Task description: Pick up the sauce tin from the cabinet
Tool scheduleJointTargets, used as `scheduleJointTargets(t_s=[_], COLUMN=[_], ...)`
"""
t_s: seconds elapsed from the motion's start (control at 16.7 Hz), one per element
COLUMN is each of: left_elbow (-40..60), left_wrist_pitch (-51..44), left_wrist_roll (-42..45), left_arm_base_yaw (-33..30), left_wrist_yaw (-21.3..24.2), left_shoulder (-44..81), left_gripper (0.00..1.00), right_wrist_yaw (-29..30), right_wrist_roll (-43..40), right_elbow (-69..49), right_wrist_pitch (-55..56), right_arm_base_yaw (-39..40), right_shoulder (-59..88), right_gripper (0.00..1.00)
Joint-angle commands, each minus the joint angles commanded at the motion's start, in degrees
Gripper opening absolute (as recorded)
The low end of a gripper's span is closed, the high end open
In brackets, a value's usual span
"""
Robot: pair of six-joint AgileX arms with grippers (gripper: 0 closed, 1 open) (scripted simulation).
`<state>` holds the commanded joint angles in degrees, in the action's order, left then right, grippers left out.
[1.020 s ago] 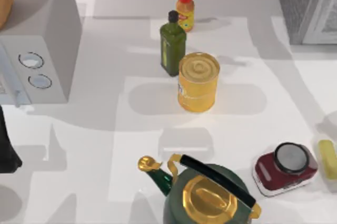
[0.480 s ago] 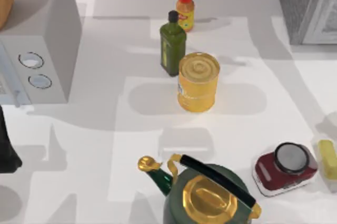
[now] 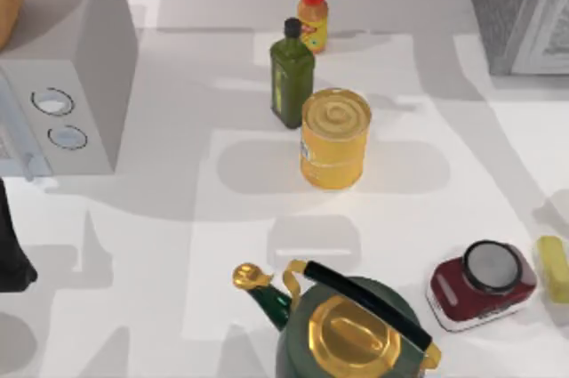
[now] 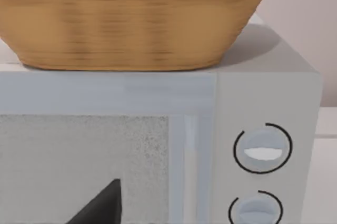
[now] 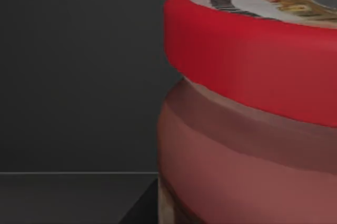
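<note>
Large grey speckled cabinet (image 3: 520, 4) at the top view's far right corner, lighter framed door panel facing the table (image 3: 178, 245). White appliance (image 3: 67, 84) with two round dials at the left side, wicker basket (image 4: 131, 18) resting on top of it in the left wrist view. Green kettle (image 3: 351, 329) with gold lid at the near edge. Yellow can (image 3: 335, 138) near the middle, dark green bottle (image 3: 292, 76) just behind it, small orange bottle with red cap (image 3: 312, 16) farther back. Dark red jar (image 3: 480, 282) with grey lid lying near the right edge, a yellow block (image 3: 554, 267) beside it.

Sauce tin (image 5: 253, 108) very close before the right wrist camera, red rim and reddish label against a dark interior wall. Impossible to tell how the right arm's fingers stand or whether anything is gripped. Left arm (image 3: 11, 253) parked at the left edge, dark fingertip (image 4: 100, 208) before the appliance door; opening likewise impossible to tell.
</note>
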<state>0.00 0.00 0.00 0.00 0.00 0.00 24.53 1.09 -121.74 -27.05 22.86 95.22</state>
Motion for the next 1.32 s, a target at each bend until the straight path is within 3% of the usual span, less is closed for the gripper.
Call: scheduleJointTargets(t_s=[0.3, 0.48, 0.9, 1.32], left_elbow=[0.0, 0.0, 0.0, 0.0], left_wrist_pitch=[0.0, 0.0, 0.0, 0.0], left_wrist_roll=[0.0, 0.0, 0.0, 0.0], left_arm_base_yaw=[0.0, 0.0, 0.0, 0.0], left_wrist_yaw=[0.0, 0.0, 0.0, 0.0], left_shoulder=[0.0, 0.0, 0.0, 0.0], left_gripper=[1.00, 1.00, 1.00, 1.00], right_wrist_yaw=[11.2, 14.9, 14.4, 8.8], right_wrist_roll=[0.4, 0.6, 0.6, 0.1], right_elbow=[0.0, 0.1, 1.3, 19.1], right_wrist_pitch=[-12.7, -16.4, -15.9, -9.6], right_arm_base_yaw=[11.7, 15.4, 14.8, 9.1], right_shoulder=[-12.4, -16.1, -17.1, -28.5], right_gripper=[0.00, 0.00, 0.00, 0.00])
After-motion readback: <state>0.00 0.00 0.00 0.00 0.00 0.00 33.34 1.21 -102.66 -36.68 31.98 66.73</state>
